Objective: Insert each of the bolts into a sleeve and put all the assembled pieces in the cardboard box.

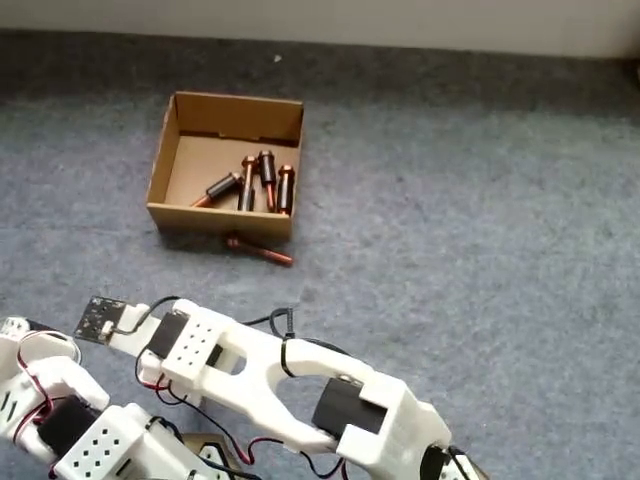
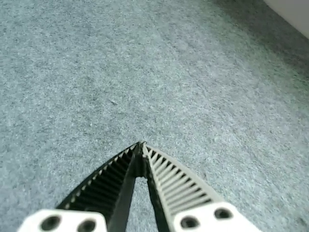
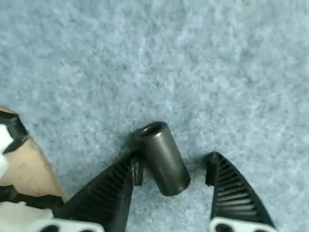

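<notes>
Grey carpet point(image 1: 480, 200) covers the whole work surface, with a strip of pale wall point(image 1: 400, 20) along the far edge. Toward the far left sits the open cardboard box point(image 1: 215, 220), and four assembled pieces point(image 1: 267, 175), copper bolts in dark sleeves, lie inside it near its front right corner. One bare copper bolt point(image 1: 260, 250) lies on the carpet just outside the box, close along its front wall. Two white arms point(image 1: 250, 370) fill the near edge of the overhead view. The left gripper point(image 2: 141, 146) has its ribbed fingers pressed together at the tips, pinching nothing, above bare carpet. The right gripper point(image 3: 174, 162) is spread wide around a single black sleeve point(image 3: 161, 157), which lies on its side on the carpet at a slant between the fingers; one finger looks to touch it, the other stands apart. Likely risks: the round, slanted sleeve could roll or squirt out as the fingers squeeze, because contact would come on one side first. The loose bolt lies so near the box that a finger reaching for it might nudge the box or jam against the cardboard.
</notes>
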`<state>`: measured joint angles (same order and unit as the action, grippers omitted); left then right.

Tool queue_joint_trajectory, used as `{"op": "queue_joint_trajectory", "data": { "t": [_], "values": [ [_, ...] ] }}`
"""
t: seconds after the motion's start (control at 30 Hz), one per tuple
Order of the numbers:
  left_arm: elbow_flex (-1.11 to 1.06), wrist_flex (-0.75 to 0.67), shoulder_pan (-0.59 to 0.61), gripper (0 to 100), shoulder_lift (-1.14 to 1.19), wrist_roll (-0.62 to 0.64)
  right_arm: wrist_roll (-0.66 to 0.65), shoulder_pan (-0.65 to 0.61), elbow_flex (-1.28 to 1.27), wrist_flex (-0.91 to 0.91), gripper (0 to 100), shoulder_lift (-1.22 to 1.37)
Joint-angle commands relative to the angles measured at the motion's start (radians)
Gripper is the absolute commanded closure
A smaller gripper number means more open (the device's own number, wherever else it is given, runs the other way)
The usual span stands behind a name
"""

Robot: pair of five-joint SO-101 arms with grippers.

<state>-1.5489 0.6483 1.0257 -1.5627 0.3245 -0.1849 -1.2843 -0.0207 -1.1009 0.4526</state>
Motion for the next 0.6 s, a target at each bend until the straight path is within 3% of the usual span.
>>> {"op": "queue_joint_trajectory", "data": {
  "t": [0.0,0.1,0.17,0.57],
  "values": [
    [0.024,-0.012,0.005,99,-0.005,0.003,0.008,0.016,0.004,0.013,85.8,0.025],
    [0.022,-0.012,0.005,99,-0.005,0.003,-0.054,0.039,0.005,0.015,99.4,0.025],
    [0.022,-0.012,0.004,99,-0.005,0.003,-0.103,0.056,0.005,0.007,98.5,0.024],
    [0.019,-0.012,-0.018,99,-0.005,0.003,-0.103,0.232,0.01,0.005,99.5,-0.217]
  ]
}}
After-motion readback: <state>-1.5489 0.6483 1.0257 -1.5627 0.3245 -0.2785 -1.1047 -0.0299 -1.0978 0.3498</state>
